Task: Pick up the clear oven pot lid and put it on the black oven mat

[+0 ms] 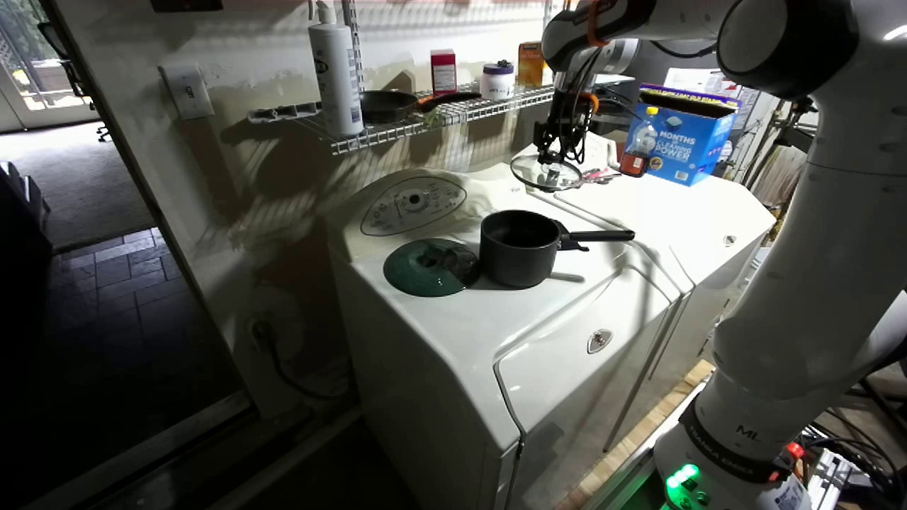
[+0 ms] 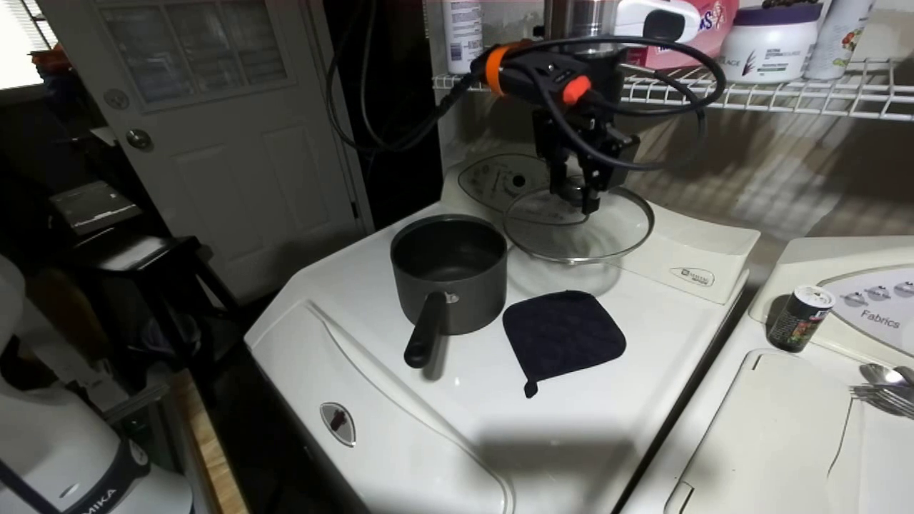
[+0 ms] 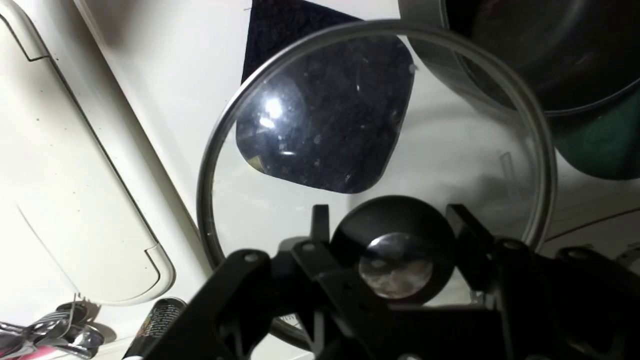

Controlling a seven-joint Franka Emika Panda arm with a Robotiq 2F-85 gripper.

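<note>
The clear pot lid [image 1: 533, 174] is a glass disc with a metal rim and black knob. It hangs in the air in both exterior views [image 2: 615, 227]. My gripper [image 2: 575, 193] is shut on its knob, fingers on either side; in the wrist view my gripper [image 3: 392, 220] partly hides the knob. The black oven mat [image 2: 564, 335] is a dark quilted square with a loop, flat on the white washer [image 2: 543, 442]. In the wrist view the mat [image 3: 285, 30] shows partly through the glass. The lid is above and behind the mat, towards the control panel.
A dark pot [image 2: 453, 293] with a long handle stands beside the mat. A round green disc [image 1: 425, 283] lies on the pot's far side. A small black can [image 2: 800, 321] and cutlery [image 2: 889, 392] sit on the adjoining appliance. A wire shelf [image 1: 425, 124] is above.
</note>
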